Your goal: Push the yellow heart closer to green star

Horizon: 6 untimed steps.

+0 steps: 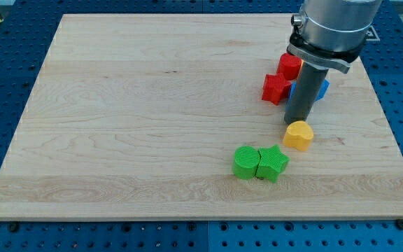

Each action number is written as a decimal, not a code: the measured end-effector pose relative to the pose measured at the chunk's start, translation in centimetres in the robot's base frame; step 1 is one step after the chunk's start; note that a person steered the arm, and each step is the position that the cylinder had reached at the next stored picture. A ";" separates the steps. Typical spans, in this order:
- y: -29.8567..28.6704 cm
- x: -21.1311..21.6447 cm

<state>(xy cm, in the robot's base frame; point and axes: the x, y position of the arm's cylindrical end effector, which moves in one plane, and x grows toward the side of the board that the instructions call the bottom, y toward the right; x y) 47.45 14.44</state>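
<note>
The yellow heart [299,135] lies on the wooden board at the view's lower right. The green star [273,162] lies just below and left of it, a small gap apart. A green round block [245,162] touches the star's left side. My tip [294,123] sits just above the yellow heart, at its upper left edge, touching or nearly touching it. The rod rises from there toward the arm at the view's top right.
Two red blocks [290,66] [276,88] and a blue block [320,89], partly hidden by the rod, cluster above my tip. The board's [152,105] right edge is well away from the heart.
</note>
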 end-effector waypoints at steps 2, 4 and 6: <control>2.7 0.5; 1.3 1.9; -2.1 2.2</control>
